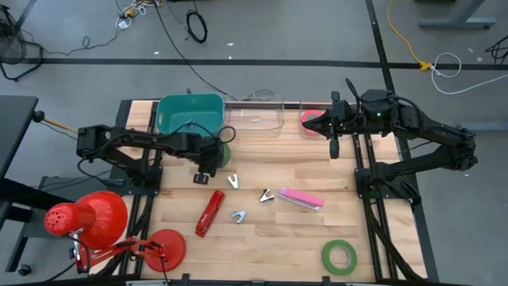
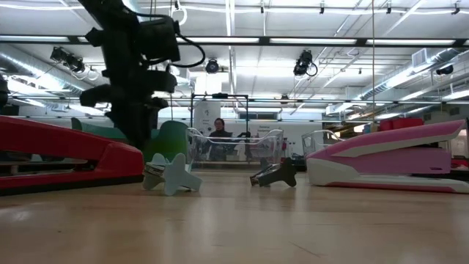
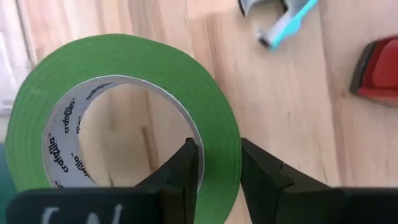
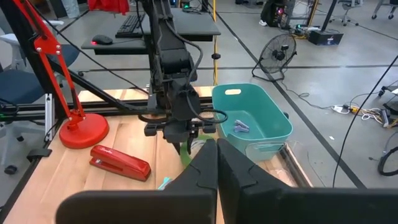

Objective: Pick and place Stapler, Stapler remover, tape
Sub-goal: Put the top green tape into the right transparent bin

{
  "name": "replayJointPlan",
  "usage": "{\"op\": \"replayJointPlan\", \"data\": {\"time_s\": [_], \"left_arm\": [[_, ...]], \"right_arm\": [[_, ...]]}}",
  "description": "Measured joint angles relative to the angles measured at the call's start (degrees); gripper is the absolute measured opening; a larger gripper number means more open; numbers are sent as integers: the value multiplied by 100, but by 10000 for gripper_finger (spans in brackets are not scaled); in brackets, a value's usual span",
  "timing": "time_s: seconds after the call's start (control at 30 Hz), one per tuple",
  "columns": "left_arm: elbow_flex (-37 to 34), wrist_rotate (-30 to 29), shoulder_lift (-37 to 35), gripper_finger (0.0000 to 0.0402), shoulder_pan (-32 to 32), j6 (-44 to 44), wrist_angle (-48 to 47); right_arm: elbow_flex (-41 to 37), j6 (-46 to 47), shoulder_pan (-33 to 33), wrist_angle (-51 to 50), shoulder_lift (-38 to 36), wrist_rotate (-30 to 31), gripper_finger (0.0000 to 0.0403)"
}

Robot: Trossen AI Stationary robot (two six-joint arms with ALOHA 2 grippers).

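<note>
Left side first: the left gripper (image 1: 208,165) is clamped across the wall of a green tape roll (image 3: 124,112), one finger inside the open centre and one outside, the roll held up off the table just beside the teal bin (image 1: 188,114). So the step in hand reads as the tape pick; the next move, I judge, calls for carrying the roll over the bin's rim and letting go inside it. That bin already holds a small bluish item, visible from the right wrist view but too small to name.

Moving across the surface (image 1: 262,234): the red stapler (image 1: 209,214) lies flat, three staple removers (image 1: 248,199) are scattered near it, and the pink stapler (image 1: 301,199) rests further along. A second green tape roll (image 1: 339,257) sits well apart near the front edge.

The clear box (image 1: 255,115) beside the bin looks empty. On the right, a clear container (image 1: 313,121) holds the red-pink tape roll (image 1: 311,119), and the right gripper (image 1: 333,149) waits beside it with its fingers pressed together, holding nothing.
</note>
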Motion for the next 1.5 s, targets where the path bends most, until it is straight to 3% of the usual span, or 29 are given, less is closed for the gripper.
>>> {"op": "replayJointPlan", "data": {"time_s": [0.47, 0.7, 1.1, 1.5], "left_arm": [[831, 672, 0, 99, -115, -204, -265], [1649, 1116, 0, 99, -251, -722, -137], [3199, 1063, -5, 99, -333, -890, -22], [3507, 1083, -7, 99, -330, -1541, 970]], "right_arm": [[2, -3, 0, 2, 0, 0, 2], [1, -75, 0, 2, 0, -1, 2], [0, -258, 0, 224, -2, 0, 2], [1, -260, 0, 234, -2, 0, 2]]}}
